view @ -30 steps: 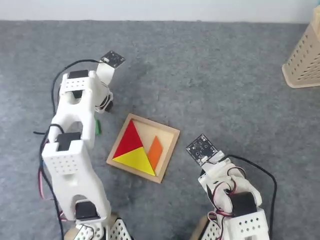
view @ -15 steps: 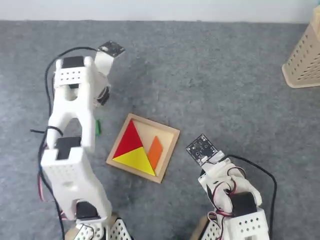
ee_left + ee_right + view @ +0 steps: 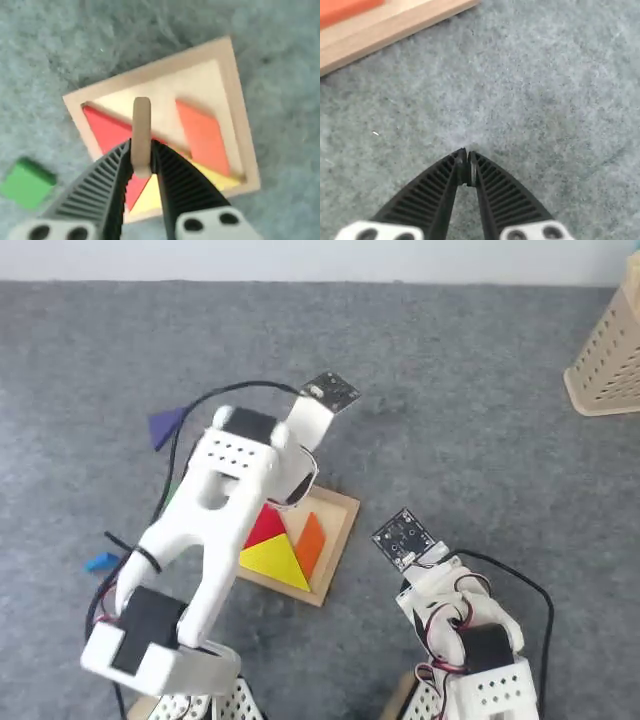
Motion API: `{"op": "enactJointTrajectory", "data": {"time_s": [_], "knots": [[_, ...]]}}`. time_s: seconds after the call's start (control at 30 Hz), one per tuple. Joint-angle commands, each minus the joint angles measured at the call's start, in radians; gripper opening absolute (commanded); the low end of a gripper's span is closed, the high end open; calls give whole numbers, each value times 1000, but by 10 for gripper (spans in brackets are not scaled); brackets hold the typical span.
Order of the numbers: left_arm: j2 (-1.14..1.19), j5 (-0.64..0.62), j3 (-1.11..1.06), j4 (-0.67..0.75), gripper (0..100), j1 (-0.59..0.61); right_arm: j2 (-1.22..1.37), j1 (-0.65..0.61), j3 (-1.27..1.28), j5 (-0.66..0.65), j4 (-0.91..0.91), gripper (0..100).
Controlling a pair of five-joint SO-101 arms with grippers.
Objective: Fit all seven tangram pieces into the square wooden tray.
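The square wooden tray (image 3: pixel 239 116) lies under my left gripper (image 3: pixel 141 150), which is shut on a tan piece (image 3: pixel 141 125) held on edge above the tray's bare middle. Inside the tray are a red triangle (image 3: pixel 102 131), an orange parallelogram (image 3: pixel 202 135) and a yellow triangle (image 3: pixel 147 200). From above, the left arm covers part of the tray (image 3: pixel 343 512). A green piece (image 3: pixel 27 182) lies on the carpet beside the tray. A purple triangle (image 3: pixel 165 425) and a blue piece (image 3: pixel 100 562) lie farther left. My right gripper (image 3: pixel 466 167) is shut over bare carpet near the tray's edge (image 3: pixel 395 30).
Grey carpet covers the table. A beige perforated container (image 3: pixel 605 350) stands at the far right edge. The right arm (image 3: pixel 455 615) sits to the right of the tray, near the front. Open carpet stretches behind and to the right of the tray.
The left arm has swung right from the carpet left of the tray to above the tray, uncovering the purple and blue pieces. The right arm has kept still.
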State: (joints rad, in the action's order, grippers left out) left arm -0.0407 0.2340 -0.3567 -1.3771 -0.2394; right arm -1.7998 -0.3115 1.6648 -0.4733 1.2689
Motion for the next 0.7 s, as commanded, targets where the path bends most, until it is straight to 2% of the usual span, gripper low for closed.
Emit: {"op": "enactJointTrajectory", "data": {"time_s": [0.0,0.17,0.3,0.67], "knots": [[2,-123,-47,132,9,-20,-15,1,18,6,5,8],[147,-187,-45,190,9,-20,-15,1,18,6,5,8],[226,-190,-50,219,9,-20,-15,1,18,6,5,8],[239,-190,-44,157,13,-21,-15,1,18,6,5,8]]}}
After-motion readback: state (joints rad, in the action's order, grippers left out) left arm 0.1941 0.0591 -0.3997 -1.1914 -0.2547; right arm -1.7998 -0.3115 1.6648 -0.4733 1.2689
